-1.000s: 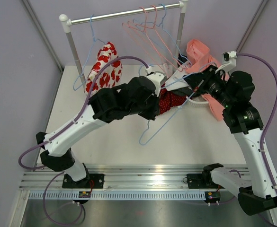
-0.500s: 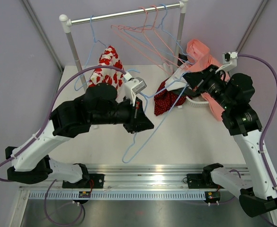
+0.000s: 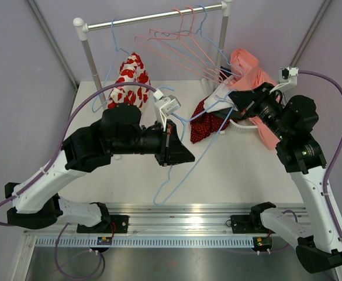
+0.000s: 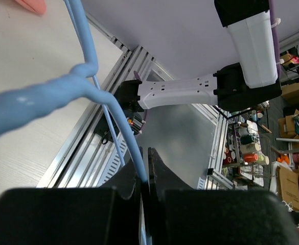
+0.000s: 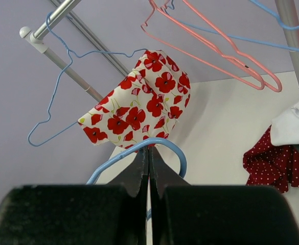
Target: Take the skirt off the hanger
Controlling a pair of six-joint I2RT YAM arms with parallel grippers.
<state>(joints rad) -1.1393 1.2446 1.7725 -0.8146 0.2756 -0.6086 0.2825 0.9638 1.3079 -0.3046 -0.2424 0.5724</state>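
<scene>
Left gripper (image 4: pixel 144 166) clamped on blue hanger (image 4: pixel 37 99), right gripper (image 5: pixel 148 155) shut on its corner — red skirt (image 5: pixel 277 163) beside.

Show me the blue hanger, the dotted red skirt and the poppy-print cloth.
blue hanger (image 4: pixel 42 99): left wrist view, on its bent wire.
dotted red skirt (image 3: pixel 207 126): top view, middle of the fabric.
poppy-print cloth (image 5: pixel 144 102): right wrist view, centre of the print.

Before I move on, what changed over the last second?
The left end effector, shut on the blue hanger, rose and moved slightly toward the near edge, drawing the hanger with it; the red dotted skirt is now uncovered. The right end effector stayed shut beside the skirt; the poppy garment still hangs from the rail.
</scene>
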